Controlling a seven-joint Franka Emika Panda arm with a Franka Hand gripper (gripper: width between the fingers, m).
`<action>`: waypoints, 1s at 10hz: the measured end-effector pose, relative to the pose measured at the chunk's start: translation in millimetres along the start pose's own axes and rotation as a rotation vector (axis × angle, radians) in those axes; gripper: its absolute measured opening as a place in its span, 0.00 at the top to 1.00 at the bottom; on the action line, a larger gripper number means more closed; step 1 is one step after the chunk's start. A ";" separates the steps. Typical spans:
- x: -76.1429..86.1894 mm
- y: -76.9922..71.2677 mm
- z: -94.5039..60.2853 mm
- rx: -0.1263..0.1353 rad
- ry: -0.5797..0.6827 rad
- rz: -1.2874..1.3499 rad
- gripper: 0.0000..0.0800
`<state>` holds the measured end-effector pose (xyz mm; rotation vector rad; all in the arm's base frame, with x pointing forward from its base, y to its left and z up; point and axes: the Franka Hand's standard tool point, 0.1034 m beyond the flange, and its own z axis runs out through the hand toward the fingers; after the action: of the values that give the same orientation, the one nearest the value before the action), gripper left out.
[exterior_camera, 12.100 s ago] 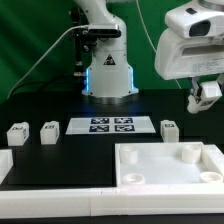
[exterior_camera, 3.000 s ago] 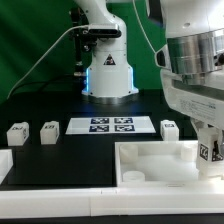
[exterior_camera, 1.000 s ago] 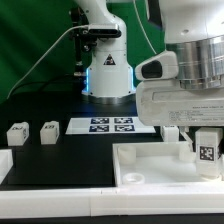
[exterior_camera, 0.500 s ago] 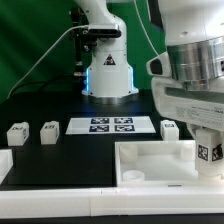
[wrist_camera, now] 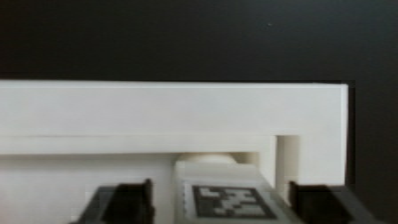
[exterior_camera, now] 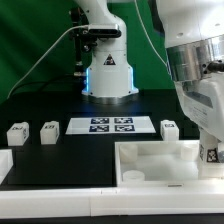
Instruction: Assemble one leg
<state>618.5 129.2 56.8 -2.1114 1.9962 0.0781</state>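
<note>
leg [exterior_camera: 211,153], a small white block with a black-and-white tag on its face, sits clamped in the end effector [exterior_camera: 212,156] at the exterior view's right edge, over the front right corner of the white tabletop [exterior_camera: 150,152]. in the wrist view the same leg [wrist_camera: 226,200] shows its tag between two dark fingers [wrist_camera: 127,203], one on each side and both against the block, so the end effector is closed on it. beneath the leg in that view lies the tabletop's raised rim [wrist_camera: 178,108], with a round corner socket [wrist_camera: 208,158] just beyond the block; whether the leg touches the socket cannot be told.

the tabletop is a large square tray lying on the black counter [exterior_camera: 60,165], with another round socket [exterior_camera: 133,175] near its front left corner in the exterior view. three more white legs stand on the counter: two [exterior_camera: 17,133] [exterior_camera: 49,131] side by side at the exterior view's left, and one [exterior_camera: 169,127] just beside the marker board [exterior_camera: 110,125], on its right. the marker board lies flat between these groups, in front of the arm's base [exterior_camera: 108,72]. a white block [exterior_camera: 4,163] is cut off at the exterior view's left edge.
</note>
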 end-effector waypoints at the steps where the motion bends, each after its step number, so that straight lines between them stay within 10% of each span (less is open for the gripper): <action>1: -0.6 0.5 0.0 -0.006 0.001 -0.059 0.34; 10: 2.2 0.4 -2.6 -0.092 0.011 -1.257 0.19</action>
<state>617.9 126.5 58.9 -2.9647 0.3788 -0.0654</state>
